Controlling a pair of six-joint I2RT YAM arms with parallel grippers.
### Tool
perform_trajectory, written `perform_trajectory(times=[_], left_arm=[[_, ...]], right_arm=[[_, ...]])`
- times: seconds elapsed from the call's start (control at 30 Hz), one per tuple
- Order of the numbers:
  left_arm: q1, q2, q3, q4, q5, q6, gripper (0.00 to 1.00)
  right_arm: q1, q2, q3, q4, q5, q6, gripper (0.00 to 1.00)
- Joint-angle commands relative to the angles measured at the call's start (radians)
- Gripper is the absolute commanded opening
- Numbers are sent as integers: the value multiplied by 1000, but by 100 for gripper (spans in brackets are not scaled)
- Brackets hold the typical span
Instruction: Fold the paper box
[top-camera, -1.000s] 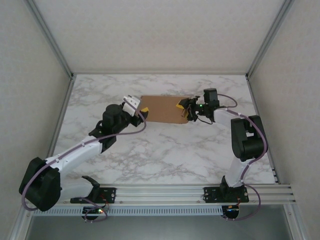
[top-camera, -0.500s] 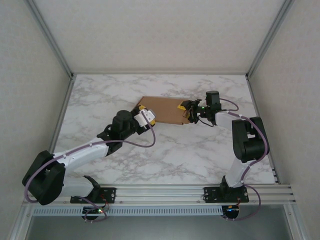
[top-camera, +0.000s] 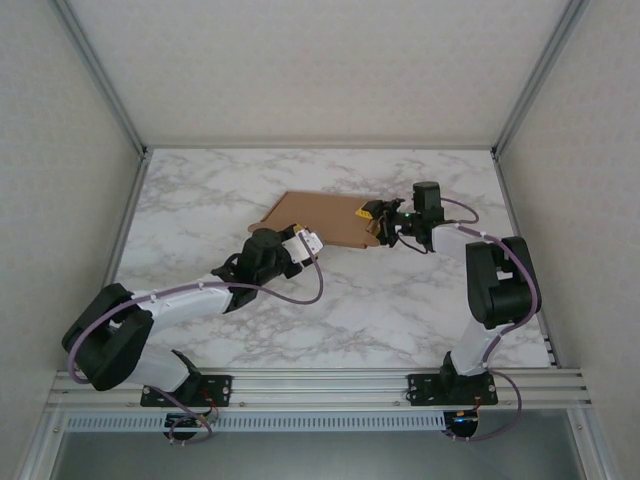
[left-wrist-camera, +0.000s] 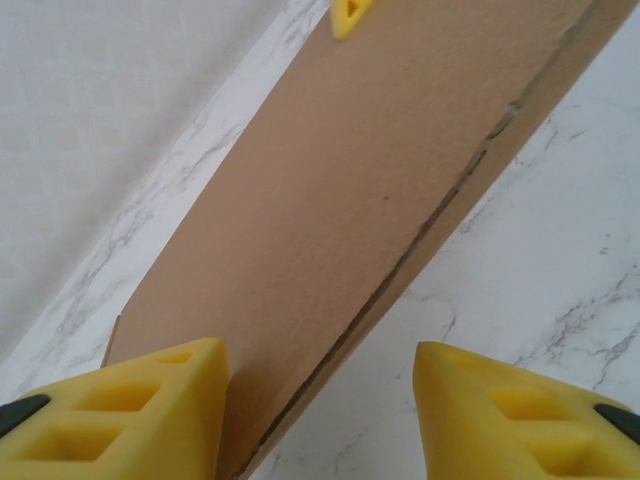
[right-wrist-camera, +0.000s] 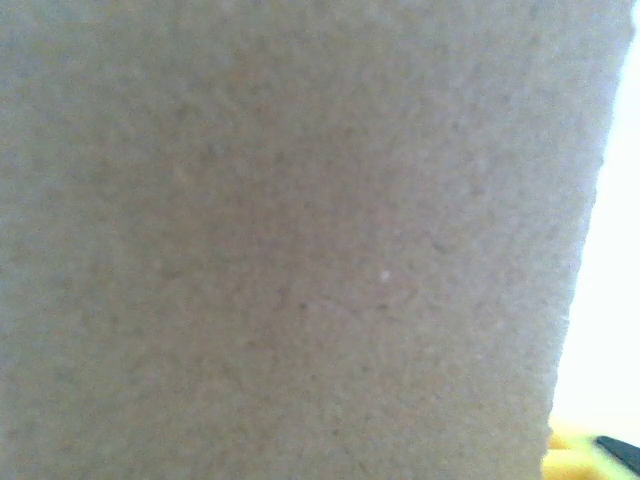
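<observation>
Status: paper box (top-camera: 325, 218) sits at far middle of table (top-camera: 400, 300). I see right gripper (top-camera: 372, 214) pinching its right end, likely as anchor; left gripper (left-wrist-camera: 320, 420), jaws spread, straddles near-left edge, ready to crease.

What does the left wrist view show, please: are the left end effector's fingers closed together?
No, a wide gap separates the fingers, showing the paper box and table between them.
</observation>
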Motion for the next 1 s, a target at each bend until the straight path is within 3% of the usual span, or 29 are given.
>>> perform_trajectory(times=[0.0,0.97], left_arm=[[-25,-10,-24,23,-15,-21,49],[-27,237,112,72,-16,-121,50]], right_arm=[[-3,-32,-8,40,-12,34,46],[34,-104,-32,90,-7,114,45]])
